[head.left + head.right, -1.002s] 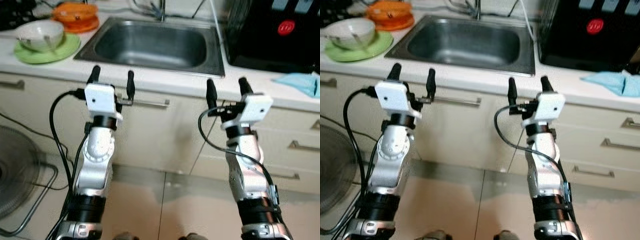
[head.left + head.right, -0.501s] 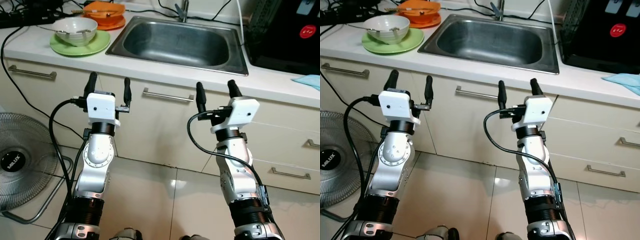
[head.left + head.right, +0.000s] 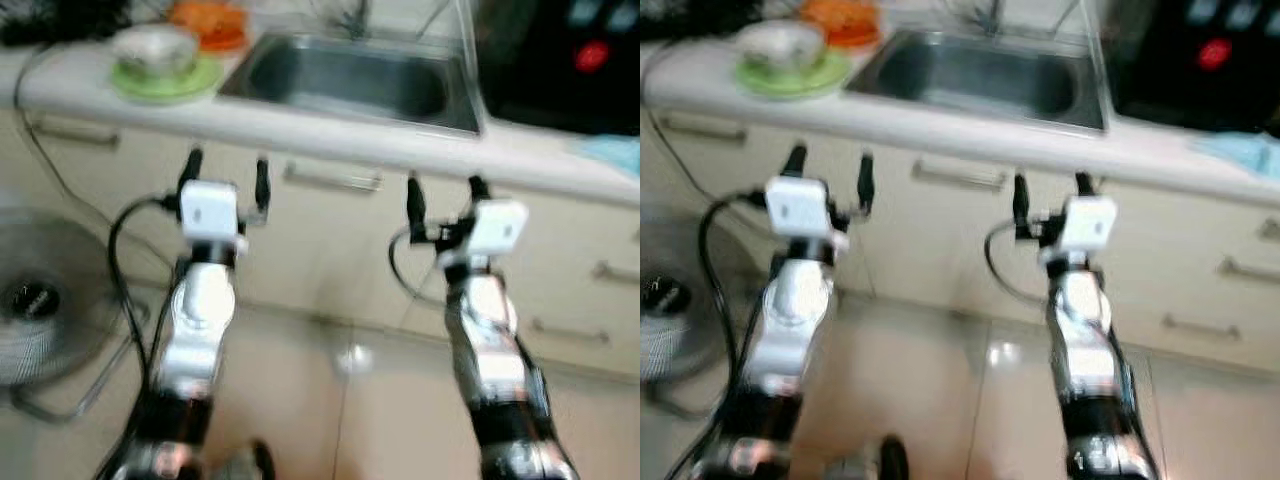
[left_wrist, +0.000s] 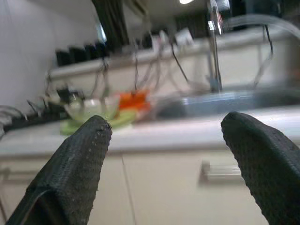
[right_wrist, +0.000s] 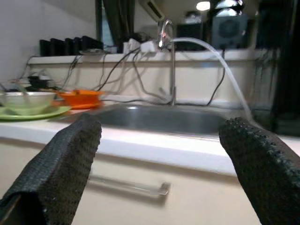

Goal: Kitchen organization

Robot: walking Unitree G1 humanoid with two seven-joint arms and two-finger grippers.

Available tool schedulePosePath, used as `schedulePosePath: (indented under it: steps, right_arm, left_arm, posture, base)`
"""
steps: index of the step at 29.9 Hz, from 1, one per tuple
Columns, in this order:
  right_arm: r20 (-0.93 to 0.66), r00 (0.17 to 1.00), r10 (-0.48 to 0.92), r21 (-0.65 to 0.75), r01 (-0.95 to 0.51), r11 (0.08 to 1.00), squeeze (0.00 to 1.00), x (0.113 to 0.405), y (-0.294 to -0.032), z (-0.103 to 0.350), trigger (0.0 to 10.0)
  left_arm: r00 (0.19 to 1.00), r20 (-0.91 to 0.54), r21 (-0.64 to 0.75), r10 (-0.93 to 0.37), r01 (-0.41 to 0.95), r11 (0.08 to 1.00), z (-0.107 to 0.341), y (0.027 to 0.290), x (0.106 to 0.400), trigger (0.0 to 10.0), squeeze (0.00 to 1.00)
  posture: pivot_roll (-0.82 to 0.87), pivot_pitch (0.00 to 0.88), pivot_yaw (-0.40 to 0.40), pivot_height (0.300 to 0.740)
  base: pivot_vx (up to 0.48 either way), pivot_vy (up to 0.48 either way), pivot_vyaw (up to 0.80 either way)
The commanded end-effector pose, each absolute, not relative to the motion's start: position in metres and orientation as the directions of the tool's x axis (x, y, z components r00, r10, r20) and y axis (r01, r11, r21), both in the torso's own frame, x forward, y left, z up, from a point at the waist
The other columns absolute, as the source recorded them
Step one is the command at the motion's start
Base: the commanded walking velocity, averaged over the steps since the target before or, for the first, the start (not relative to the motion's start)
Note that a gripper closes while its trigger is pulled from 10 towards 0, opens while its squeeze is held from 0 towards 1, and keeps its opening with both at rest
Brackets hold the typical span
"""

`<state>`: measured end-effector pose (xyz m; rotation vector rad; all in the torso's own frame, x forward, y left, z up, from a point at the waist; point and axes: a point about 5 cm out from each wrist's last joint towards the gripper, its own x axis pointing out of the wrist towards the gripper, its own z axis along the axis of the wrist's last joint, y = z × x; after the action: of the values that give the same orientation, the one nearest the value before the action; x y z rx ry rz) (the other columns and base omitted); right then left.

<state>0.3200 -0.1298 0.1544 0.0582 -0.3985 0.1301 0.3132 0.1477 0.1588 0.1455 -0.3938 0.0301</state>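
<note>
Fingers of the left gripper [image 3: 225, 173] and right gripper [image 3: 444, 198] stay spread and empty while the blurred view has backed off the bench [image 3: 330, 125], bowl [image 3: 152, 48] at eleven o'clock, sink [image 3: 352, 83] at twelve: still backing away.

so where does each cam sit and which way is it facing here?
Left and right eye views: head stereo pair, looking forward and down at the counter, sink and cabinets; both arms with the left claw and right claw show.
Left wrist view: looks along its fingers at the counter edge.
Right wrist view: same, facing the faucet.
Shared: sink, green plate, orange dish.
</note>
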Motion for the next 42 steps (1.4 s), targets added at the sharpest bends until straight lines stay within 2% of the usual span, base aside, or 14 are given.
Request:
schedulePosePath:
  steps: [1, 26, 42]
  right_arm:
    - [0.389, 0.915, 0.108, 0.025, -0.128, 0.991, 0.00, 0.3209, -0.1322, 0.1544, 10.0]
    - [0.381, 0.917, 0.121, 0.029, -0.142, 0.989, 0.00, 0.3210, -0.1308, 0.1533, 10.0]
    - [0.372, 0.920, 0.126, 0.028, -0.147, 0.989, 0.00, 0.3215, -0.1300, 0.1521, 10.0]
  left_arm:
    - [0.911, 0.412, 0.135, -0.015, -0.045, 0.990, 0.1688, 0.1440, 0.3166, 10.0, 0.00]
    - [0.914, 0.405, 0.142, -0.005, -0.058, 0.988, 0.1684, 0.1465, 0.3174, 10.0, 0.00]
    - [0.916, 0.401, 0.148, 0.001, -0.066, 0.987, 0.1679, 0.1484, 0.3176, 10.0, 0.00]
  posture:
    - [0.03, 0.103, -0.023, 0.740]
    - [0.03, 0.101, -0.024, 0.740]
    - [0.03, 0.103, -0.024, 0.740]
  base:
    - [0.000, 0.000, 0.00]
    - [0.000, 0.000, 0.00]
    - [0.353, 0.000, 0.00]
